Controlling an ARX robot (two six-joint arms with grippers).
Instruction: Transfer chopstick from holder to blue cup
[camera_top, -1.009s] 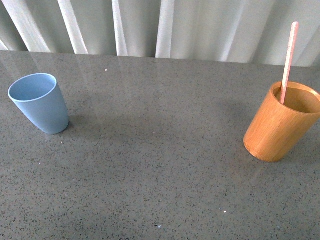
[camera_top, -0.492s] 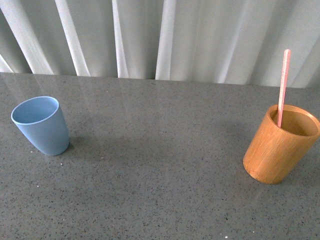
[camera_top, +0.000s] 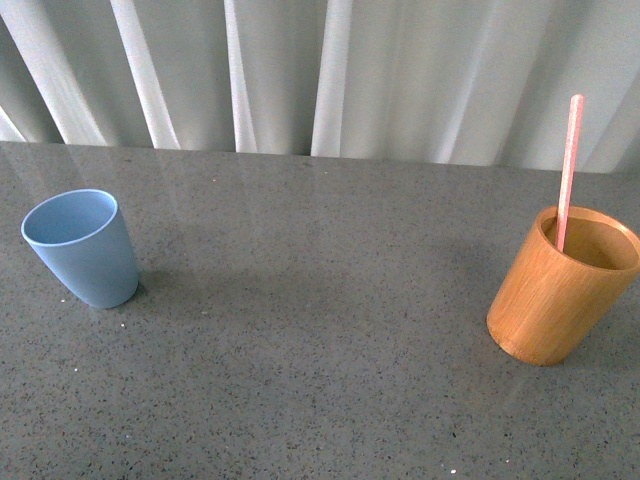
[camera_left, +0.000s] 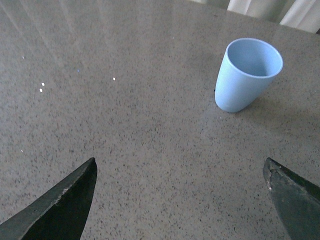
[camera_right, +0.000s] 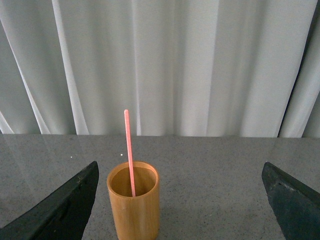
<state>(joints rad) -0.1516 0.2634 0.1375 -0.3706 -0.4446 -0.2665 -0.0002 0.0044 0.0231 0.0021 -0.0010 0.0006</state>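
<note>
Chopstick (camera_top: 568, 170) foot unseen inside holder (camera_top: 560, 300)

grey speckled table (camera_top: 320, 350), glossy; white pleated curtain (camera_top: 330, 70) behind, probably touching far edge.

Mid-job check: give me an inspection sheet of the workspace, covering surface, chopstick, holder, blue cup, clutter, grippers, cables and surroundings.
Surface: grey speckled table, flat, with a few tiny white specks.
Chopstick: pale pink chopstick stands in the holder close to its rim, its upper part sticking well out.
Holder: orange-brown holder upright on the table's right side.
Blue cup: blue cup upright on the table's left side, nothing inside it.
Clutter: nothing seen.
Grippers: left gripper open, holding nothing, apart from the blue cup; right gripper open, holding nothing, facing the holder but apart from it.
Cables: nothing seen.
Surroundings: white curtain behind the table.
</note>
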